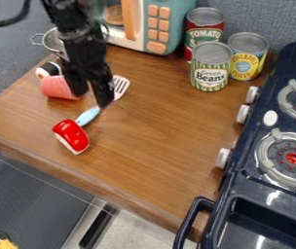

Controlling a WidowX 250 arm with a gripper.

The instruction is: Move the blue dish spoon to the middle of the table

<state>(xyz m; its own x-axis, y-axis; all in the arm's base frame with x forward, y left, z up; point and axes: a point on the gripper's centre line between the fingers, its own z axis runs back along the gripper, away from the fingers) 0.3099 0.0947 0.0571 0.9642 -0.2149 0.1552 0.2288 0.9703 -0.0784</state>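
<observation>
One blue dish spoon (87, 115) is lying on the left part of the counter (157, 131), set at a slant, with its pale slotted head toward the back and the blue handle toward the front edge. The black hand (91, 100) is right down over it, open as far as I can see, with its two fingers apart and the right-hand one covering the middle of the spoon. Can't tell if it's actually touching, tbh.

Right by the handle end there's a shiny red and white thing (71, 136), no clue what it is. Over to the left of the hand, a pink cup (57, 87) is tipped on its side, with a small black and white thing (47, 70) just behind it and a metal strainer (53, 41) further back. Toy microwave (167, 24) at the back, then three upright cans (210, 73) bunched together, and a dark blue stove (247, 170) on the right.
</observation>
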